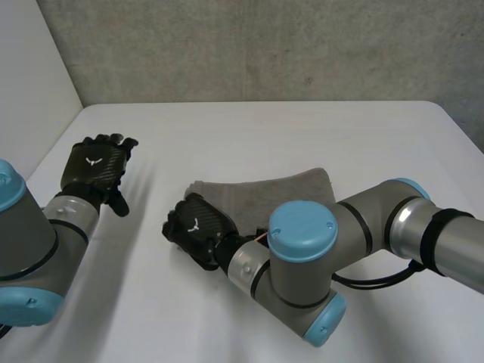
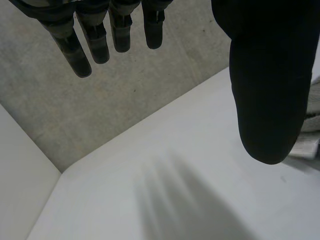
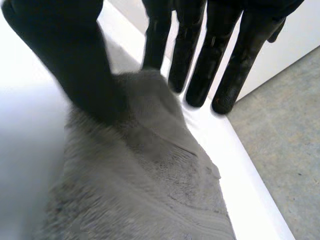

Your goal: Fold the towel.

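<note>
A grey towel [image 1: 281, 190] lies folded on the white table [image 1: 302, 128], near the middle. My right hand [image 1: 198, 227] is at the towel's left end, back upward. In the right wrist view its fingers [image 3: 200, 55] are spread straight, and the thumb [image 3: 75, 55] touches a raised corner of the towel [image 3: 150, 190], which lies loose beneath the palm. My left hand [image 1: 94, 168] hovers over the table's left side, well apart from the towel. It is open, with straight fingers [image 2: 100, 35] and the thumb [image 2: 270, 90] held apart. A bit of towel [image 2: 312, 115] shows beyond that thumb.
A grey wall [image 1: 265, 45] runs behind the table's far edge and a white panel [image 1: 30, 76] stands along its left side. My right arm [image 1: 378, 227] crosses the towel's near right part. Bare table lies between the two hands.
</note>
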`<state>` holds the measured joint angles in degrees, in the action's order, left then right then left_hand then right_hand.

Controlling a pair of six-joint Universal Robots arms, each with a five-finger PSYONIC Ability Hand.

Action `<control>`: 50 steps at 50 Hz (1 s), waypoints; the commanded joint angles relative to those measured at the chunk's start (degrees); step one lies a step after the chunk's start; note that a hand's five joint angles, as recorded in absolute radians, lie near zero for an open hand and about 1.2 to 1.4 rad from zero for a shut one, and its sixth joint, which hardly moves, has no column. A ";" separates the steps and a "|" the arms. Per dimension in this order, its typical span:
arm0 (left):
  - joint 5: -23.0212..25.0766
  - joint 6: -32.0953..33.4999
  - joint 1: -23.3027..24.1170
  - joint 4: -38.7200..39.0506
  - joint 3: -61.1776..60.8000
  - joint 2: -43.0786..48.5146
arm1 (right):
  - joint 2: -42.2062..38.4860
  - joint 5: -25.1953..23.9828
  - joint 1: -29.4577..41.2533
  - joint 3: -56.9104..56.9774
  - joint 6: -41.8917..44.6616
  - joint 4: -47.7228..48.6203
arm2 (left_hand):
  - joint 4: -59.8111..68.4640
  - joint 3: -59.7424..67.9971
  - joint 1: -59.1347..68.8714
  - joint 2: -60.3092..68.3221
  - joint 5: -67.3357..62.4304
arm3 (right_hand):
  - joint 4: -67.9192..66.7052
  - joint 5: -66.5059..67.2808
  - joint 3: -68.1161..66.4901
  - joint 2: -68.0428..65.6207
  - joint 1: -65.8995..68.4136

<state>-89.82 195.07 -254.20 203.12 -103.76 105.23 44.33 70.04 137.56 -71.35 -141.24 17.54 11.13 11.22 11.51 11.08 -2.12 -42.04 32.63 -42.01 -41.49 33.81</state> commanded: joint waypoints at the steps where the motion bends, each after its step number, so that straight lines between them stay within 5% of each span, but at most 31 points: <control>1: 0.09 -0.04 0.72 0.00 0.05 0.06 | 6.73 4.41 -0.62 -1.60 -1.84 -0.49 | 0.76 0.68 0.39 0.81 0.23 | 32.04 -32.63 32.01 31.49 -23.81; 6: 0.17 -0.13 4.84 0.08 1.81 0.23 | 16.55 10.64 -6.49 -8.35 -13.06 -0.67 | 0.93 0.84 0.55 0.98 0.06 | 32.04 -32.63 32.01 31.49 -23.81; 11: 0.09 -0.13 8.97 0.70 4.00 1.37 | 21.84 11.70 -11.59 -15.55 -21.42 -2.33 | 1.60 1.52 1.23 1.65 -0.61 | 32.04 -32.63 32.01 31.49 -23.81; 23: -0.62 0.05 15.93 0.70 11.83 11.75 | 22.38 11.26 -24.79 -27.97 -24.87 -7.70 | 1.94 1.85 1.57 1.99 -0.95 | 31.45 -32.05 31.42 30.91 -23.22; 26: -0.62 0.05 16.02 0.52 12.62 13.86 | 21.50 11.26 -26.64 -29.73 -24.70 -6.38 | 2.11 2.02 1.73 2.16 -1.12 | 21.19 -21.79 21.16 20.64 -12.96; 28: -0.62 0.14 16.02 0.52 12.62 14.38 | 20.01 11.35 -28.12 -30.60 -24.70 -3.67 | 1.94 1.85 1.57 1.99 -0.95 | -3.39 2.79 -3.42 -3.93 11.62; 29: -0.62 0.14 16.02 0.52 12.45 14.73 | 20.00 11.35 -28.13 -30.60 -24.70 -3.66 | 1.94 1.85 1.57 1.99 -0.95 | -3.54 2.94 -3.56 -4.08 11.76; 30: -0.62 0.14 16.02 0.52 12.27 14.82 | 19.48 11.44 -28.57 -30.87 -24.35 -1.83 | 1.94 1.85 1.57 1.99 -0.95 | -24.02 23.42 -24.05 -24.57 32.25; 31: -0.62 0.14 16.02 0.52 12.27 14.82 | 19.48 11.44 -28.57 -30.87 -24.34 -1.81 | 1.94 1.85 1.57 1.99 -0.95 | -24.23 23.63 -24.25 -24.77 32.45; 32: -0.62 0.14 15.93 0.61 11.92 14.82 | 19.04 11.18 -28.83 -31.13 -24.17 -0.24 | 1.94 1.85 1.57 1.99 -0.95 | -37.82 37.23 -37.85 -38.37 46.05; 45: -0.79 -0.04 15.14 0.79 8.49 10.69 | 21.50 12.85 -27.87 -23.05 -14.32 2.58 | 1.77 1.69 1.40 1.82 -0.78 | -37.96 37.37 -37.99 -38.51 46.19; 50: -1.32 0.05 15.05 0.87 8.05 9.64 | 21.32 13.55 -17.67 -15.31 -13.88 2.23 | 1.77 1.69 1.40 1.82 -0.78 | -37.96 37.37 -37.99 -38.51 46.19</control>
<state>-90.63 195.08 -238.95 203.88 -95.13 116.21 65.02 82.97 111.50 -93.83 -156.66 20.25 11.28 11.34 11.51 11.20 -2.13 -68.18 55.65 -67.70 -67.31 51.51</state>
